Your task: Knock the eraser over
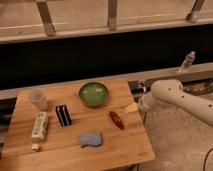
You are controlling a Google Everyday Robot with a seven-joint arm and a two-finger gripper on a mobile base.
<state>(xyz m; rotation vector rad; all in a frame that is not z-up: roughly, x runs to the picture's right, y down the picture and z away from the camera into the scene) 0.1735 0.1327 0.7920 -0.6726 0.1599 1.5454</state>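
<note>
The eraser [63, 115], a small black block with white stripes, stands upright on the wooden table [125, 145], left of centre. It is between the clear cup [37, 98] and the blue sponge [91, 139]. My white arm [172, 94] reaches in from the right. My gripper [136, 106] is at the table's right edge, far to the right of the eraser and not touching it. A pale yellowish tip shows at its end.
A green bowl [93, 94] sits behind and right of the eraser. A white labelled tube [39, 126] lies to the eraser's left. A reddish-brown oblong object [116, 119] lies between the eraser and my gripper. A water bottle [187, 61] stands on the ledge at far right.
</note>
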